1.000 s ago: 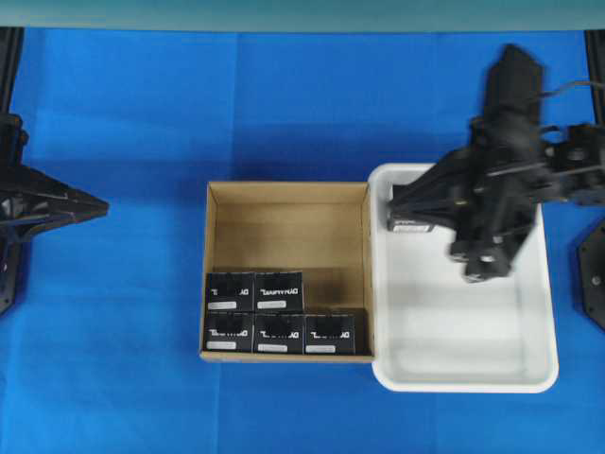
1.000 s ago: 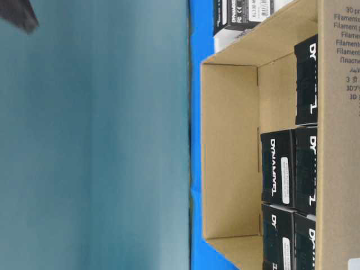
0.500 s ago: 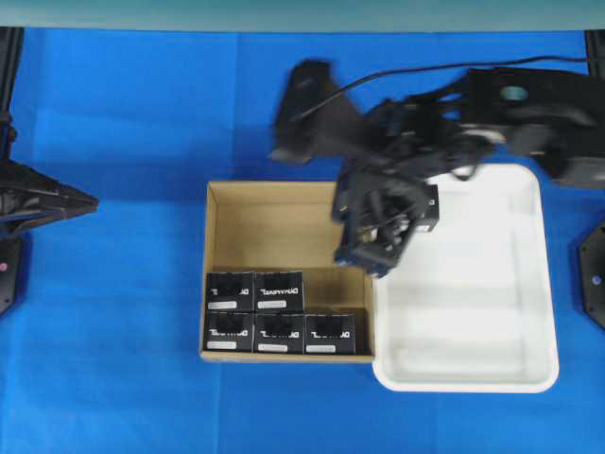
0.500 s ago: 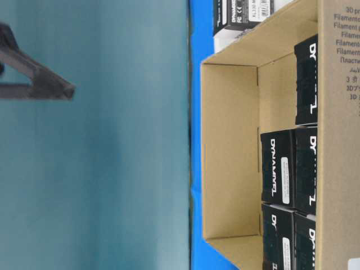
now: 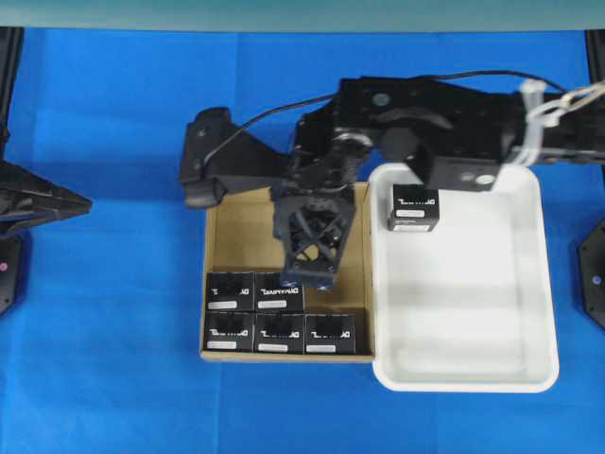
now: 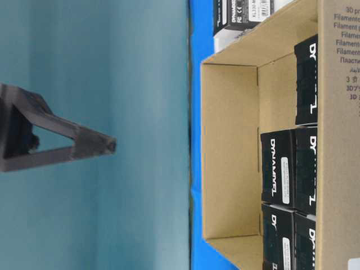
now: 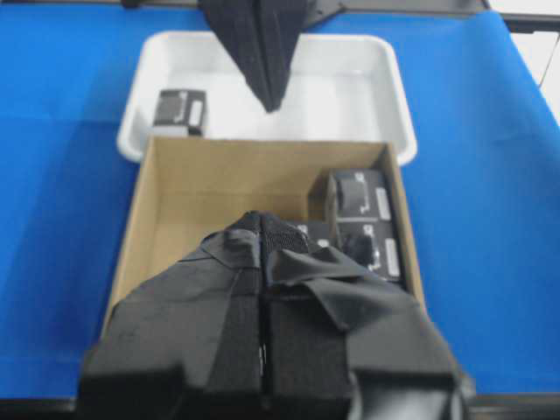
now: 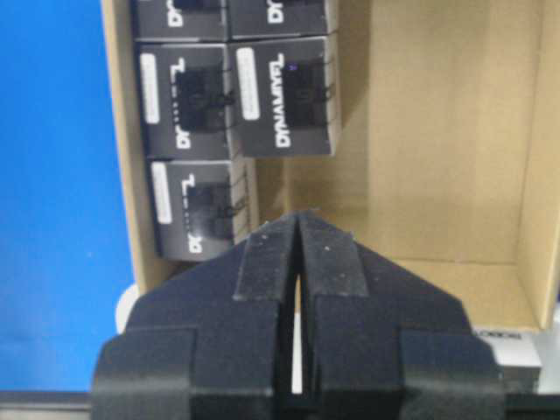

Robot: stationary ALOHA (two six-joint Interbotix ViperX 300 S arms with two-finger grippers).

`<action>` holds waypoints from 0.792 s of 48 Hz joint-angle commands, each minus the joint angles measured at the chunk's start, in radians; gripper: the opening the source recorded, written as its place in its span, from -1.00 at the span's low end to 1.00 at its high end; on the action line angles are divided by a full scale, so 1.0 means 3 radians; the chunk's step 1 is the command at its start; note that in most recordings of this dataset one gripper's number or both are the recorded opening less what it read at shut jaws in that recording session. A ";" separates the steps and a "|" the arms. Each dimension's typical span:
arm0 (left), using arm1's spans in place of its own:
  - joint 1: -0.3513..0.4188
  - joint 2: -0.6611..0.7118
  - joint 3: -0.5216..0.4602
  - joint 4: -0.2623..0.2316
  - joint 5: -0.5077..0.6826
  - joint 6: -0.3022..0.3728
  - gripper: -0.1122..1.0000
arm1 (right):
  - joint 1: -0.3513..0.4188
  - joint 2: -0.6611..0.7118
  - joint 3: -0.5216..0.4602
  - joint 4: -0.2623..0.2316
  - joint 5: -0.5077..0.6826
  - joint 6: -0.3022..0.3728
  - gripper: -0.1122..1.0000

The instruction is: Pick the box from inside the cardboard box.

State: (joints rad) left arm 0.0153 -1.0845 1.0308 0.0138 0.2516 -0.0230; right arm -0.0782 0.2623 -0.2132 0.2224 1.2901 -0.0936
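The brown cardboard box (image 5: 284, 203) sits mid-table. Several black boxes (image 5: 256, 291) with white lettering line its near side, in two rows. One more black box (image 5: 413, 208) lies in the far-left corner of the white tray (image 5: 473, 378). My right gripper (image 5: 307, 277) hangs over the carton's middle, just beyond the upper row, shut and holding nothing; the right wrist view shows its fingertips (image 8: 299, 220) together above the boxes (image 8: 284, 96). My left gripper (image 5: 87, 200) rests at the table's left edge, shut and empty, pointing at the carton (image 7: 219, 188).
The white tray touches the carton's right wall. Blue cloth (image 5: 113, 359) covers the table all round. The right arm's body (image 5: 416, 123) spans the carton's far wall and the tray's far-left corner. In the table-level view the right gripper (image 6: 107, 147) hangs beside the carton (image 6: 230, 152).
My right arm swung left from above the tray to above the carton, leaving a black box in the tray's corner. The left gripper stayed at the left edge.
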 commanded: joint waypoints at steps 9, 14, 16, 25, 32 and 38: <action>-0.0005 0.0082 -0.0107 0.0010 -0.0015 -0.0005 -0.92 | -0.0005 0.0179 -0.0077 0.0092 0.0015 0.0000 -0.66; -0.0005 0.0077 -0.0102 0.0010 -0.0015 -0.0005 -0.92 | -0.0026 0.0225 -0.0056 0.0087 -0.0015 0.0020 -0.43; -0.0005 0.0072 -0.0107 0.0010 -0.0015 -0.0005 -0.92 | -0.0026 0.0235 -0.0056 0.0087 -0.0056 0.0036 -0.30; -0.0015 0.0087 -0.0102 0.0010 -0.0015 -0.0010 -0.92 | -0.0026 0.0256 0.0010 0.0087 -0.0291 0.0010 0.62; -0.0031 0.0097 -0.0097 0.0010 -0.0015 -0.0010 -0.92 | -0.0026 0.0261 0.0112 0.0082 -0.0373 0.0005 1.00; -0.0036 0.0092 -0.0102 0.0010 -0.0015 -0.0010 -0.92 | -0.0020 0.0291 0.0235 0.0097 -0.0496 0.0010 0.98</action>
State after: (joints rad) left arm 0.0061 -1.0646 1.0293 0.0138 0.2516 -0.0245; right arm -0.0874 0.3405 -0.1580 0.2439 1.1628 -0.0920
